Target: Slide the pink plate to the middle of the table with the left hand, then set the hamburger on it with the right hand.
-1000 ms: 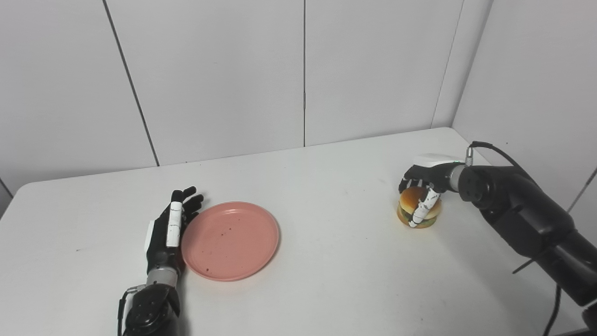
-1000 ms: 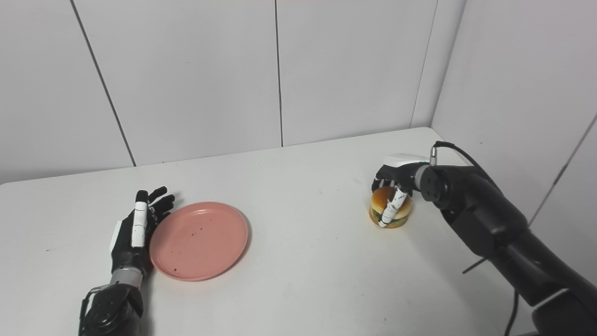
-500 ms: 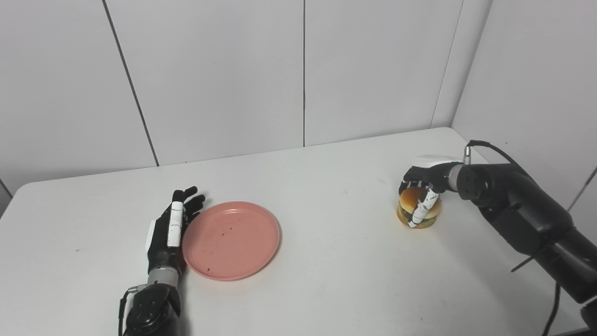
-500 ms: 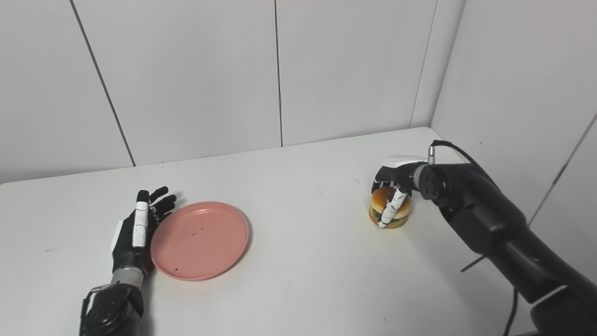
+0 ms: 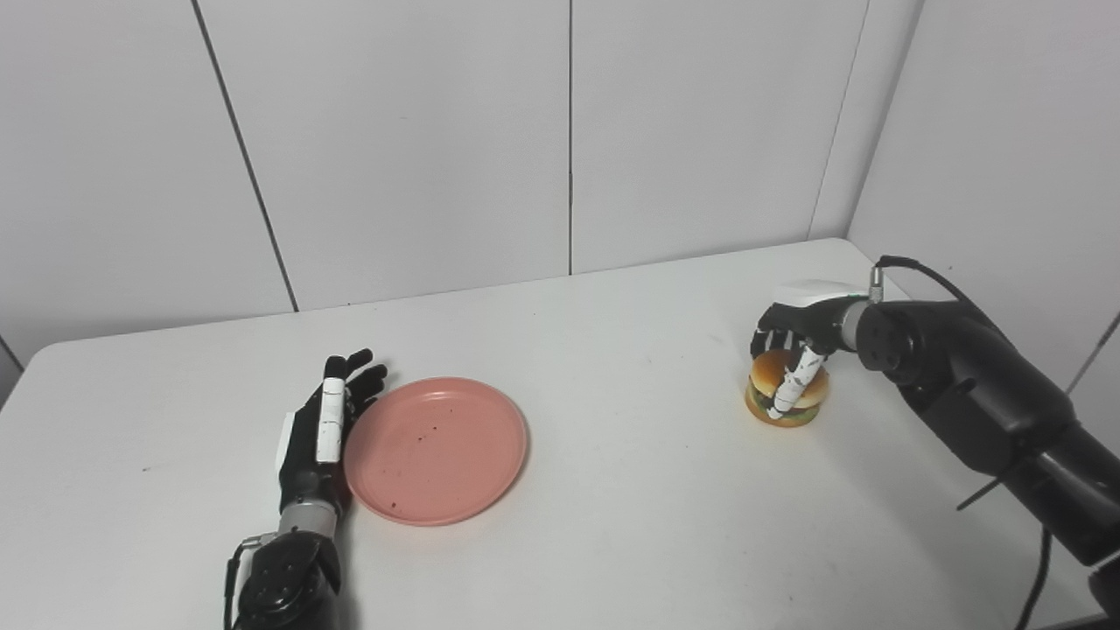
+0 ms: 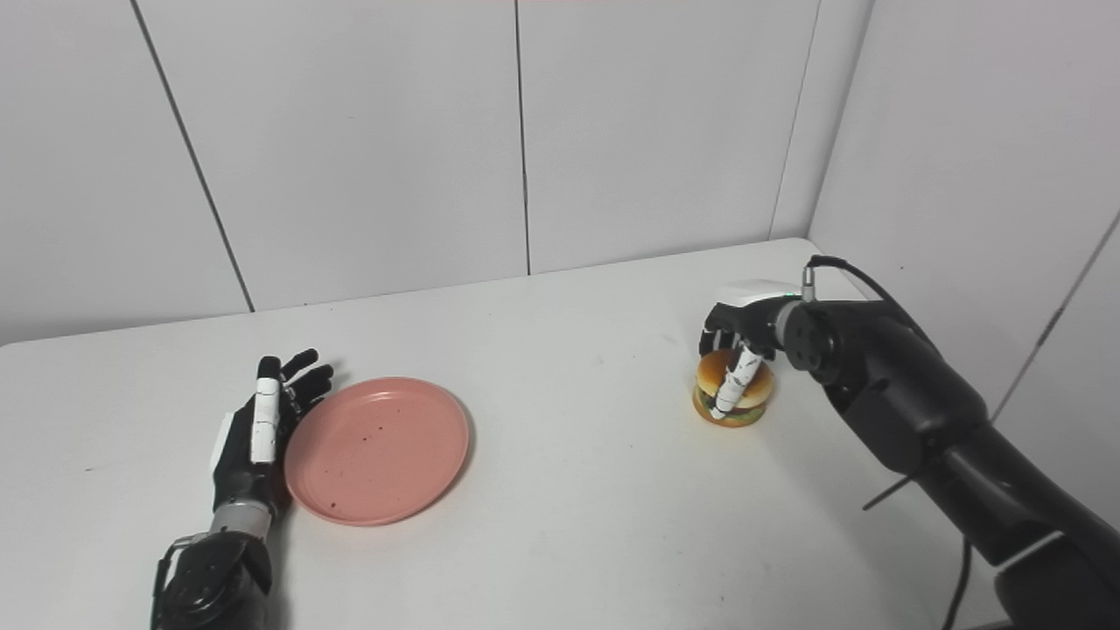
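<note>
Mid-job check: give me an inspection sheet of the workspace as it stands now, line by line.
Surface: white table, a few faint marks.
Job's things: pink plate left of centre, empty but for dark specks; hamburger far right, upright on the table.
Clutter: nothing seen.
Hands: left hand open, flat against the plate's left rim; right hand closed over the hamburger from above.
Cables: black cable looping from the right wrist; another by the right forearm at bottom right.
Surroundings: plain white wall panels behind and to the right.
</note>
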